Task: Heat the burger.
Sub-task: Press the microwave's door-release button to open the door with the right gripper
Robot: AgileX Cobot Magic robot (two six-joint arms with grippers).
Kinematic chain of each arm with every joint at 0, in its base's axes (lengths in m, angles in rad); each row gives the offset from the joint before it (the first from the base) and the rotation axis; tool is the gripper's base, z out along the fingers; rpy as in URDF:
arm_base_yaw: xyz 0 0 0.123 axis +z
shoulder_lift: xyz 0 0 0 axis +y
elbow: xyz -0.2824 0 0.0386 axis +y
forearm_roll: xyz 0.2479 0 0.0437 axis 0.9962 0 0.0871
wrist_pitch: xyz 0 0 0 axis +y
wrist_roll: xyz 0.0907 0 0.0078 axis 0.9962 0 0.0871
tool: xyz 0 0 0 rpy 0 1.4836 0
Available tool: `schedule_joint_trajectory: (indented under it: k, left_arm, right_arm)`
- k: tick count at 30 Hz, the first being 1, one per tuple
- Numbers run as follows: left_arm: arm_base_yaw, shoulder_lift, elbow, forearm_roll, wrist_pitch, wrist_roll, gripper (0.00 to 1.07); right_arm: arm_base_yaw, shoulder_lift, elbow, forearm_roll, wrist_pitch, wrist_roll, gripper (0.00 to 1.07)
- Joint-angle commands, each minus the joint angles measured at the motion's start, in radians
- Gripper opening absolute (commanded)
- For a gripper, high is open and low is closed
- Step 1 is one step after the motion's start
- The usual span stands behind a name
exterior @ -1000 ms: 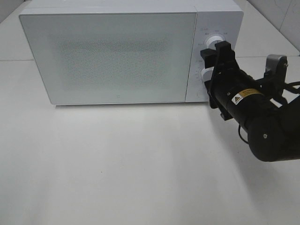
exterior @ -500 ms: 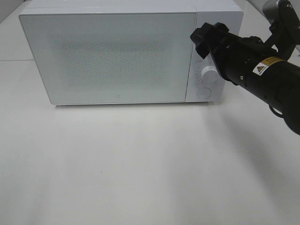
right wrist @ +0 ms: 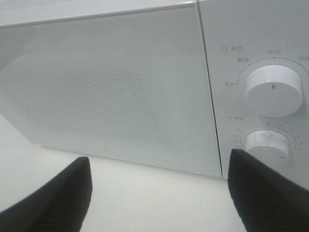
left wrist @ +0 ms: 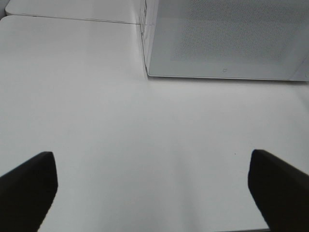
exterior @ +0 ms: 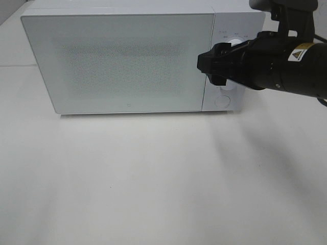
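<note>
Looking near to far from my station: bare white table (exterior: 153, 184) fills the near half of the high cam. L gripper (left wrist: 150, 157) shows only in its own wrist cam — fingers (left wrist: 29, 183) spread wide, nothing btwn them, just tabletop below. The microwave's near left corner lies ahead of it, well apart.

Further back on the right, the R arm (exterior: 286, 64) reaches in level from the right edge. The R gripper (exterior: 207, 64) sits in front of the microwave (exterior: 127, 61), where the door's right edge meets the control panel (exterior: 227, 23). R fingers (right wrist: 58, 193) also stand apart, holding nothing. Btwn them its wrist cam sees the door's lower right part and a strip of table. Can't tell if the fingertips touch the front.

Microwave stands at the far side of the table, door (exterior: 66, 99) shut, its dotted window (exterior: 102, 51) too opaque to see thru. On the panel, right of the door: upper knob (right wrist: 272, 90), lower knob (right wrist: 267, 141) just under it, and in the high cam a round button (exterior: 223, 100) at the bottom — lower knob mostly hidden there by the gripper.

The burger: no cam shows it, so I can't tell where it is.
</note>
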Motion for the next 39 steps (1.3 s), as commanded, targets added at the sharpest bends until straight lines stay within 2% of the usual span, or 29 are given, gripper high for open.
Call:
schedule_joint_trajectory:
  k: [1,5,6,10,11,19,29,34,35,37,39]
  left_arm:
    - [0.005,-0.012,0.003,-0.008,-0.003,-0.005,1.0]
    - [0.005,-0.012,0.003,-0.008,-0.003,-0.005,1.0]
    - [0.005,-0.012,0.003,-0.008,-0.003,-0.005,1.0]
    - [0.005,-0.012,0.003,-0.008,-0.003,-0.005,1.0]
    - [0.005,-0.012,0.003,-0.008,-0.003,-0.005,1.0]
    - [0.005,-0.012,0.003,-0.008,-0.003,-0.005,1.0]
    - [0.005,-0.012,0.003,-0.008,-0.003,-0.005,1.0]
    - [0.005,-0.012,0.003,-0.008,-0.003,-0.005,1.0]
    - [0.005,-0.012,0.003,-0.008,-0.003,-0.005,1.0]
    - [0.005,-0.012,0.003,-0.008,-0.003,-0.005,1.0]
    - [0.005,-0.012,0.003,-0.008,-0.003,-0.005,1.0]
  right_arm:
    - [-0.001,-0.057,-0.05,-0.019,0.138,-0.075,0.76]
    - [-0.001,-0.099,-0.091,-0.051,0.239,-0.081,0.76]
    - [-0.001,-0.13,-0.124,-0.097,0.327,-0.072,0.76]
    - [-0.001,-0.171,-0.164,-0.179,0.451,-0.034,0.76]
    - [-0.001,-0.202,-0.181,-0.244,0.535,0.009,0.76]
    - [-0.001,-0.323,-0.183,-0.412,0.798,0.137,0.76]
    - [-0.001,-0.453,-0.182,-0.445,1.058,0.146,0.76]
    - [-0.001,-0.581,-0.182,-0.461,1.144,0.154,0.76]
    - [-0.003,-0.647,-0.181,-0.469,1.157,0.175,0.76]
    - [-0.014,-0.676,-0.179,-0.466,1.162,0.18,0.76]
    - [-0.084,-0.75,-0.15,-0.464,1.182,0.182,0.76]
